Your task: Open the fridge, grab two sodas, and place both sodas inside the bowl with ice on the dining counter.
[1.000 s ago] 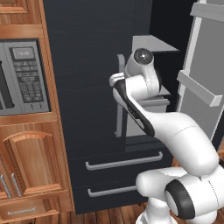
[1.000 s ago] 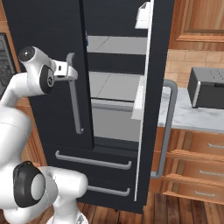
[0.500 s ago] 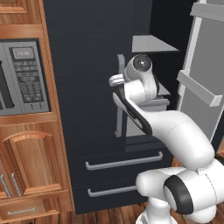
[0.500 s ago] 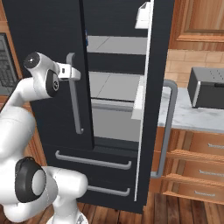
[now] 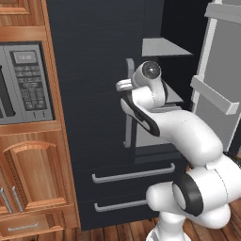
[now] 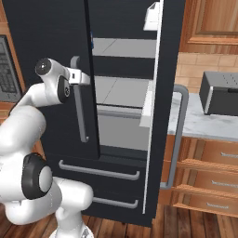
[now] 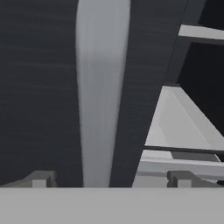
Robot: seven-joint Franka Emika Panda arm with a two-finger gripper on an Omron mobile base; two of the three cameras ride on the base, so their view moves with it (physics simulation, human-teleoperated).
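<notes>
Our jaws face the left door's handle, right door already swung wide.

The fridge [image 6: 56, 46] stands before us with its right door open and grey shelves [image 6: 118, 90] bare to view; we can make out no sodas from here. The left door's handle [image 7: 101, 92] runs upright, dead ahead of our gripper [image 7: 109, 178] and close, its long axis crossing the gap. Our jaws stand fully spread, holding nothing, one fingertip on each side of the bar.

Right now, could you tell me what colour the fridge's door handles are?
Grey handles on the black fridge; clearest in the right base view.
</notes>
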